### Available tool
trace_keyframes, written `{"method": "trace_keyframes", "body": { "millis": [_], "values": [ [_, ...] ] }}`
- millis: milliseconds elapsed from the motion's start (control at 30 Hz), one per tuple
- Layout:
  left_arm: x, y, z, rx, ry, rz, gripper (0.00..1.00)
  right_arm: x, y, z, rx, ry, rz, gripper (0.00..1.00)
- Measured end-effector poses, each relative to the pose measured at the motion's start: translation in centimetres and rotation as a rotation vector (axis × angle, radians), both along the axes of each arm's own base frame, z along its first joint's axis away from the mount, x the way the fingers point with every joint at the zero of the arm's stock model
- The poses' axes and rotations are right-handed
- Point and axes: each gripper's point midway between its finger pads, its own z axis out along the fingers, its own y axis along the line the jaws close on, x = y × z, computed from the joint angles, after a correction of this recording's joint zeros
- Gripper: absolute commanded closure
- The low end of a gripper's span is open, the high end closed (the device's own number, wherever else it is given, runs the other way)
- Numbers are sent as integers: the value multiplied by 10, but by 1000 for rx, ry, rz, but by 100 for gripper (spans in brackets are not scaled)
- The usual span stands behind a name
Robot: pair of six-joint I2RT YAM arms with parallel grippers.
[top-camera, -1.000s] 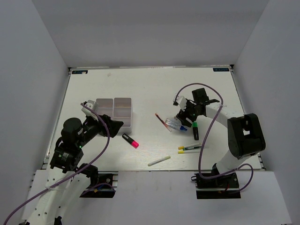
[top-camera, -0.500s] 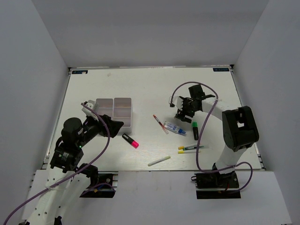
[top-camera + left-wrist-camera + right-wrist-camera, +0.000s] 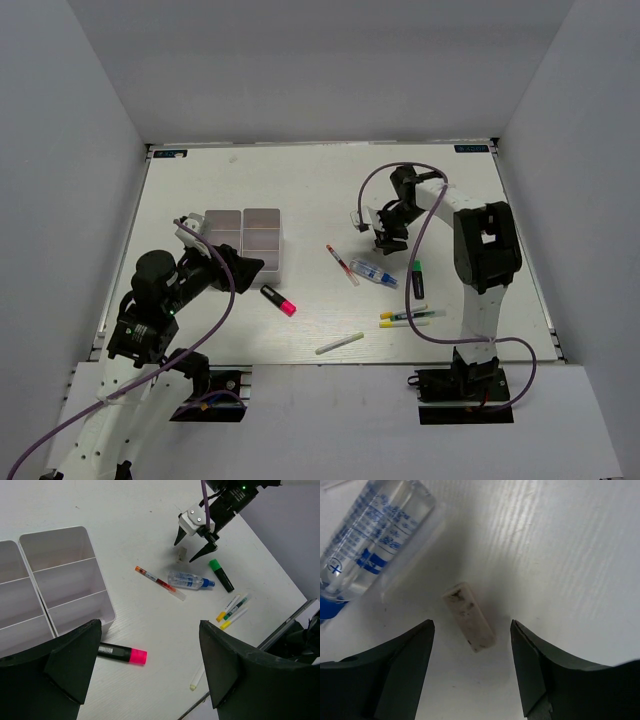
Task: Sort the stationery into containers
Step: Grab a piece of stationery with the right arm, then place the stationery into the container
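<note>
My right gripper [image 3: 386, 240] is open and points down at the table. A small dirty white eraser [image 3: 469, 624] lies flat between its fingers, touching neither; the gripper [image 3: 183, 551] and the eraser [image 3: 182, 554] also show in the left wrist view. The clear-blue tube [image 3: 374, 274] lies just nearer, beside the red pen [image 3: 342, 264]. The green-tipped highlighter [image 3: 417, 279], the yellow-capped markers [image 3: 410, 317], the white stick [image 3: 339, 343] and the pink-tipped highlighter [image 3: 279, 300] lie loose on the table. My left gripper [image 3: 245, 268] is open and empty beside the white bins [image 3: 245, 235].
The bins [image 3: 60, 532] show several open compartments with nothing in them. The table's near edge [image 3: 280, 630] runs close to the markers and the stick. The right arm's cable [image 3: 375, 185] loops above the far side of the table.
My right gripper has moved a little to the left and now stands over the eraser. The tube and pen have shifted slightly left. The left arm has not moved.
</note>
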Motion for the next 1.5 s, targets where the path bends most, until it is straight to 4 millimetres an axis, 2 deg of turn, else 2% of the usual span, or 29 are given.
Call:
{"method": "trace_keyframes", "body": {
  "millis": [100, 233, 267, 300, 367, 400, 500, 633, 733, 800, 900, 967, 1133, 1333, 1433, 1500],
  "values": [
    [0, 0, 0, 0, 0, 0, 11, -11, -3, -11, -22, 51, 37, 32],
    [0, 0, 0, 0, 0, 0, 11, -18, -4, -13, -28, 66, 44, 32],
    [0, 0, 0, 0, 0, 0, 11, -19, -4, -13, -27, 64, 40, 35],
    [0, 0, 0, 0, 0, 0, 11, -19, -4, -13, -28, 63, 37, 47],
    [0, 0, 0, 0, 0, 0, 11, -19, -3, -14, -31, 65, 32, 65],
    [0, 0, 0, 0, 0, 0, 11, -19, -2, -14, -32, 64, 30, 81],
    [0, 0, 0, 1, -1, -1, 11, -17, 0, -13, -52, 55, 18, 97],
    [0, 0, 0, 2, -1, -3, 11, -15, 1, -9, -82, 50, -45, 100],
    [0, 0, 0, 2, 0, -4, 11, -4, 12, 1, -73, -2, -108, 100],
    [1, -1, -1, 3, 4, -4, 11, 2, 25, 18, -42, -45, -144, 100],
    [1, -1, -2, 4, 7, -4, 11, 1, 53, 57, 44, -91, -190, 100],
    [1, -1, -2, 4, 8, -5, 11, -2, 80, 84, 115, -107, -198, 100],
    [-2, -2, 1, 2, -8, -17, 11, -11, 142, 135, 259, -86, -212, 100],
    [-8, -1, 10, -9, -51, -28, 11, -16, 209, 177, 374, -49, -200, 100],
    [-10, -2, 12, -10, -64, -37, 11, -20, 235, 184, 405, -28, -185, 99],
    [-11, -2, 13, -12, -70, -39, 11, -25, 251, 181, 409, -7, -175, 98]
  ]
}}
